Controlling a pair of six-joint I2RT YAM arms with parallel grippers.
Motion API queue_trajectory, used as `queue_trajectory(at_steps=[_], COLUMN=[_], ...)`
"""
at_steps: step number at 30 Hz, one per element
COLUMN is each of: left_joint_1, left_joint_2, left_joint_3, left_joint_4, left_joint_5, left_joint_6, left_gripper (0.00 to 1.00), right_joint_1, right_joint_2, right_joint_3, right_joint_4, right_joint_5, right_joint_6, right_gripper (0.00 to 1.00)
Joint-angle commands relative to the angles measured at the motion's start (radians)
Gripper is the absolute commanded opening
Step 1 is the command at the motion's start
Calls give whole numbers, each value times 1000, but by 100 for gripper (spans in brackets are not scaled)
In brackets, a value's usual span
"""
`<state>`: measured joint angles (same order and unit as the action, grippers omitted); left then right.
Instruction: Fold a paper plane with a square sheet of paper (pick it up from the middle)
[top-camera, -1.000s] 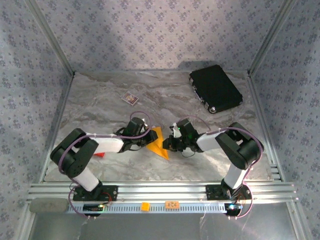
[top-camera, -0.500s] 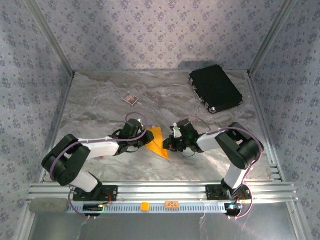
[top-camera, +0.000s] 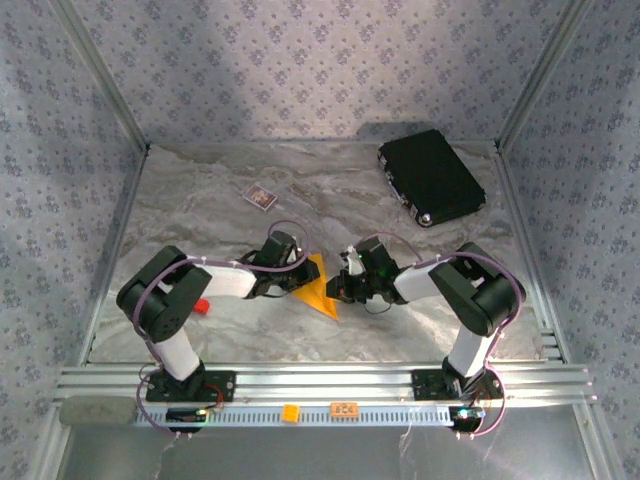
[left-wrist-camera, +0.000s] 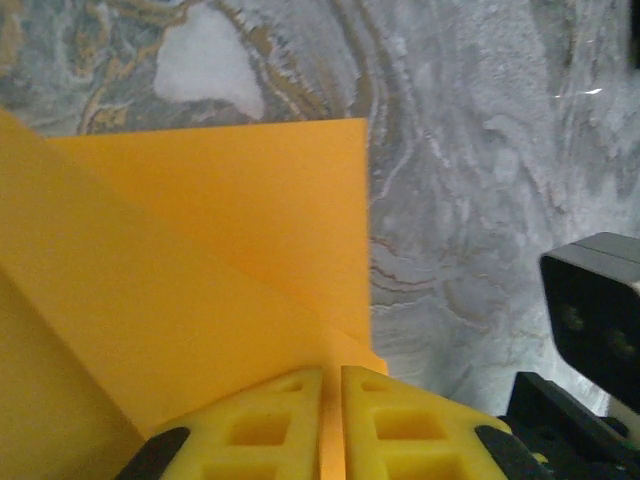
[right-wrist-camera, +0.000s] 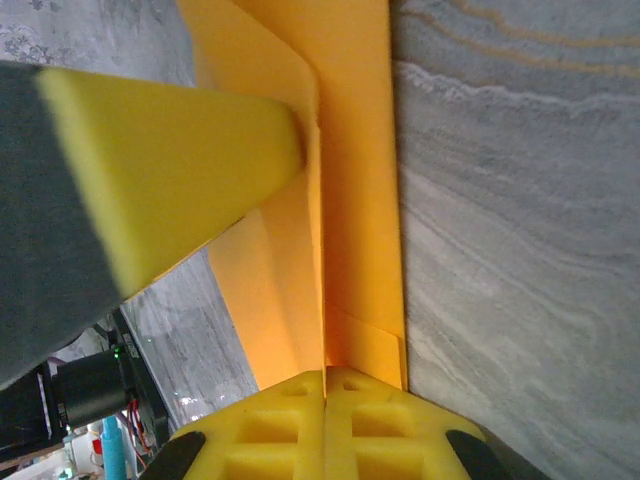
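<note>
1. The square sheet of paper (top-camera: 318, 285) lies on the marble table (top-camera: 200, 200), near its front and about midway between the two arms. It is folded: seen from above, it forms an orange-yellow wedge with its point toward the near edge.
2. In the left wrist view, the paper shows stacked layers with one straight diagonal fold edge crossing them. In the right wrist view, a long crease runs down the paper and a flap stands up from the tabletop.
3. The left gripper (top-camera: 298, 278) meets the paper's left side. Its yellow fingers (left-wrist-camera: 270, 410) are closed to a thin slit, and the paper runs into that slit, so they pinch the sheet.
4. The right gripper (top-camera: 342, 288) meets the paper's right side. Its fingers (right-wrist-camera: 270, 420) are pressed together on the crease at the paper's near end.
5. In the right wrist view, one left-gripper finger lies against the raised flap.
6. Both arms are bent low over the table, with the wrists pointing inward at each other across the paper.
7. A small red block (top-camera: 201, 306) sits beside the left arm's elbow, apart from the paper.
8. A small card (top-camera: 260, 196) lies farther back on the left.
9. A black case (top-camera: 432, 178) lies tilted at the far right corner, well apart from the paper.
10. A tiny orange tag (top-camera: 290, 411) sits on the front rail (top-camera: 320, 385).
</note>
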<state>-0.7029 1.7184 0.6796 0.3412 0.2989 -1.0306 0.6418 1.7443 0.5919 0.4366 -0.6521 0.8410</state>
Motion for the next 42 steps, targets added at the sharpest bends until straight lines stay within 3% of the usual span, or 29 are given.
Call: queue_trajectory(at_steps=[1,6,17,23,30,37,42], left_joint_1=[0,3,8,9,11,17,17], left_joint_2=[21,45,55,55,55,58,60], left_joint_3=[22,3,-2,-3,-7,-12,-13], left_joint_4=[-7,-19,-11,-7,-6,-1,2], left_joint_5=[2,-15,-6,-5,-7,-4,-2], left_joint_6=[-2,-15,-19,-21,-22,-23,-23], left_gripper=[11,9,9,9,9,9,8], right_joint_1=[-10,-11,10,23,22,22,23], right_joint_2=[36,24,-82,-92,-95,-117,-155], right_joint_3=[-4,0,-6,-21,-65,-85,-95], right_joint_4=[-35,-44,-198,-219,-199,-201,-252], right_joint_5=[11,6,16,1,17,12,29], right_joint_6=[-14,-18,-102,-126,-111,-110,-132], right_gripper=[5,8,26,25,11,21,22])
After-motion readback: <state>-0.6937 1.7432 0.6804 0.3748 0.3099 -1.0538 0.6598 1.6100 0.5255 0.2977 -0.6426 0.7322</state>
